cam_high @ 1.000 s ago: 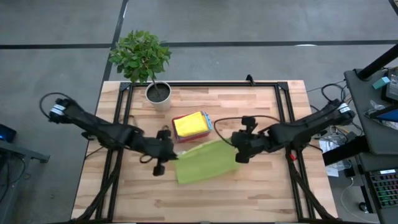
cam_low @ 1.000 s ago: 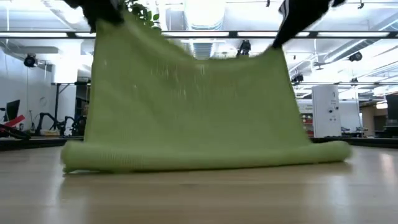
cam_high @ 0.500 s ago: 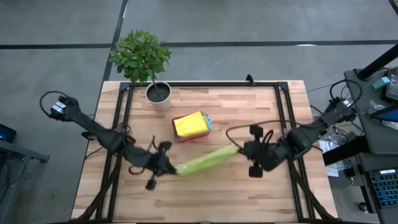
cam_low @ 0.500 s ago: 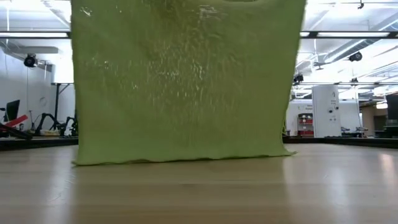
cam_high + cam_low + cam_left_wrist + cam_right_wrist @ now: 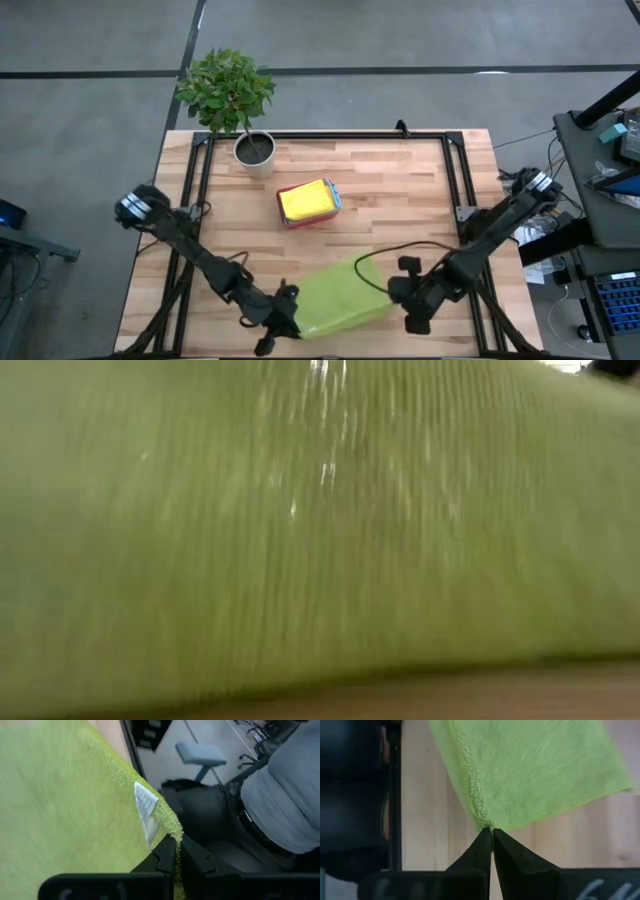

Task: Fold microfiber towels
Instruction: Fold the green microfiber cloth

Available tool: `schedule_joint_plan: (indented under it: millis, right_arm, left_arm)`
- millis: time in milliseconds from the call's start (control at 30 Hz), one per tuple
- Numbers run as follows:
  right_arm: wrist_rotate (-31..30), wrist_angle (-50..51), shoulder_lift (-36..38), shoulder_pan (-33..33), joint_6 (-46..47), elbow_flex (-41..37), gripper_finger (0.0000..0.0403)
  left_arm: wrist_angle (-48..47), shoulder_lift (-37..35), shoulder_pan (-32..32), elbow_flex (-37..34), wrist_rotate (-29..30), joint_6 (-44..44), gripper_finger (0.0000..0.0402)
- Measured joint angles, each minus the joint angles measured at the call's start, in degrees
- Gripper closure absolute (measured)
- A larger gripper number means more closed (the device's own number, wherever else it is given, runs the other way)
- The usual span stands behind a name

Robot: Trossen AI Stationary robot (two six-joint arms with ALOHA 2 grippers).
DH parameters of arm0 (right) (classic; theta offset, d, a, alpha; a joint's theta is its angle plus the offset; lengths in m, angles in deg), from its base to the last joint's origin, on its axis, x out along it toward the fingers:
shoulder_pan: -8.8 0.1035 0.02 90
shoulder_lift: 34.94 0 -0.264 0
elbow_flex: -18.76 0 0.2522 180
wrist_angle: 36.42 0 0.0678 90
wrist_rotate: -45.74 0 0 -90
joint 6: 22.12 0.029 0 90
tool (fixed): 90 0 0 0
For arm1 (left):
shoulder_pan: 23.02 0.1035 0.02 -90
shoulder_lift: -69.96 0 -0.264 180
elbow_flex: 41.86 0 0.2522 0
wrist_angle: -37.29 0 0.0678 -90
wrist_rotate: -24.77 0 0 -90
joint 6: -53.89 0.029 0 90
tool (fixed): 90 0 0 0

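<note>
The lime green towel (image 5: 340, 298) lies near the front edge of the tabletop (image 5: 400, 190), about midway along it, with each of two corners pinched by an arm. The left gripper (image 5: 283, 322) is clamped on the corner that carries the small white label (image 5: 145, 809), at the towel's front-left, close to the table's front edge. The right gripper (image 5: 403, 292) is clamped on the other front corner, toward the front-right. In the low view the cloth fills the whole picture, so it hangs or drapes right up against that camera.

This looks like the laying-out step for this towel: it is being drawn toward the front edge and spread flat. No fold line can be made out from above. The next move would call for lowering both corners evenly so the cloth settles without wrinkles and does not slip over the edge.

Toward the middle of the tabletop a yellow towel (image 5: 304, 198) sits folded in the pink tray (image 5: 290, 220). A potted plant (image 5: 240, 110) stands at the back-left corner
</note>
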Motion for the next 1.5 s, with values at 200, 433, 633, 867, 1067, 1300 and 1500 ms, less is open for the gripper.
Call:
schedule_joint_plan:
  millis: [200,433,633,867,1067,1300,1500]
  right_arm:
    - [1.1,-1.8,-4.8,-3.1,-2.8,-2.5,0.0394]
    - [0.9,-1.7,-9.2,-11.8,-12.2,-3.0,0.0394]
    - [1.1,-0.5,-10.2,-16.1,-16.5,-3.0,0.0394]
    - [-0.5,-0.4,-9.8,-18.9,-18.6,-3.0,0.0394]
    - [-0.5,-0.3,-9.7,-20.4,-20.9,-3.0,0.0394]
    - [-0.6,-0.5,-9.7,-21.8,-21.3,-3.0,0.0394]
    - [-1.2,-2.1,-9.7,-22.6,-21.2,-3.0,0.0394]
  left_arm:
    - [-0.3,4.1,0.3,-0.1,-1.9,-8.9,0.0402]
    - [-16.8,2.6,2.3,-0.2,-1.6,-12.0,0.0402]
    - [-26.8,-0.9,4.8,-0.2,-0.9,-11.9,0.0402]
    - [-32.6,-2.2,6.7,-0.4,1.0,-9.4,0.0402]
    - [-34.1,-1.9,7.1,-0.5,4.0,-8.9,0.0402]
    - [-35.6,-2.1,7.5,-0.5,6.6,-9.8,0.0402]
    - [-37.0,-2.1,8.0,-0.5,6.6,-10.5,0.0402]
